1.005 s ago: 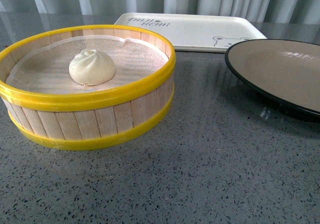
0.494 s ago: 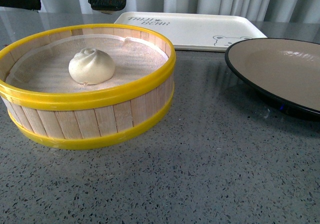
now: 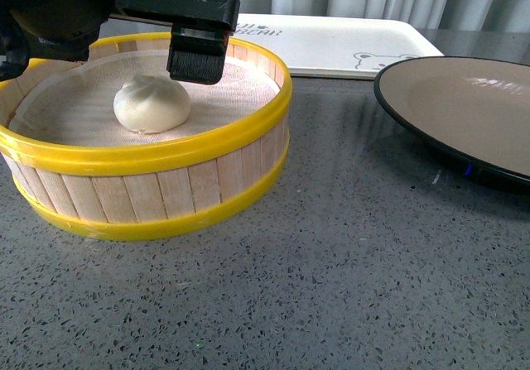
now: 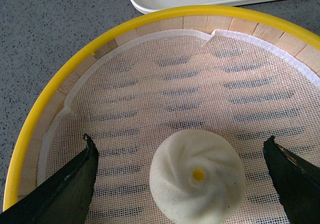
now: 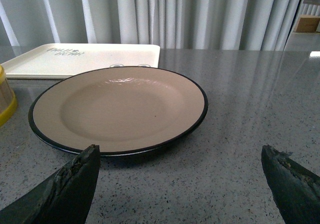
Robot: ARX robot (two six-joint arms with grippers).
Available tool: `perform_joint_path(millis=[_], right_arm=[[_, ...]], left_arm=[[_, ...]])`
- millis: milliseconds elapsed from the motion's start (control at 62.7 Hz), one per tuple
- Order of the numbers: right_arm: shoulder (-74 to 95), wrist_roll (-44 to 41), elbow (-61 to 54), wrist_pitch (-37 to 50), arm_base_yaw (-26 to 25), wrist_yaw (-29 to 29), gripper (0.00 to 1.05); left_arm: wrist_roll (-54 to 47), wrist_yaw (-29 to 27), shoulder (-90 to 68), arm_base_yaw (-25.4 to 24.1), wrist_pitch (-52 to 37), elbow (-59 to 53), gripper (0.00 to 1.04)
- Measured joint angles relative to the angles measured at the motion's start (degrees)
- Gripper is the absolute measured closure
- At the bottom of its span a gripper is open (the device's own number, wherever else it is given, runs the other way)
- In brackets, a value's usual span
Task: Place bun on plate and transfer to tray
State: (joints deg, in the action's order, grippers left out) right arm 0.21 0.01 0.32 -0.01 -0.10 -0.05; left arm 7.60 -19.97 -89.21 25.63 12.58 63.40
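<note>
Fingers of your left gripper are spread wide, one on either side of the bun, neither touching it. Bun sits on the mesh liner inside the steamer basket, about at the basket's centre in the front view. Plate stands bare on the table to the basket's right, apart from it. Tray lies behind the basket. Your right gripper hovers facing the plate, fingers likewise spread, holding nothing.

Step in hand, by my reading: picking the bun. Next move calls for lowering until the tips flank the bun's widest part, then closing gently. It looks soft and would likely dent.
</note>
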Motion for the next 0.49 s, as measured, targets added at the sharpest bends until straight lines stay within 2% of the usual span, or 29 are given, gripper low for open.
perform_joint_path(millis=[447, 494], right_arm=[[0.0, 0.0, 0.0, 0.0, 0.0, 0.0, 0.09], [0.0, -0.02, 0.0, 0.0, 0.0, 0.0, 0.09]], left_arm=[[-0.09, 0.24, -0.44, 0.76, 0.68, -0.87, 0.07], [-0.28, 0.24, -0.48, 0.9, 0.68, -0.94, 0.1]])
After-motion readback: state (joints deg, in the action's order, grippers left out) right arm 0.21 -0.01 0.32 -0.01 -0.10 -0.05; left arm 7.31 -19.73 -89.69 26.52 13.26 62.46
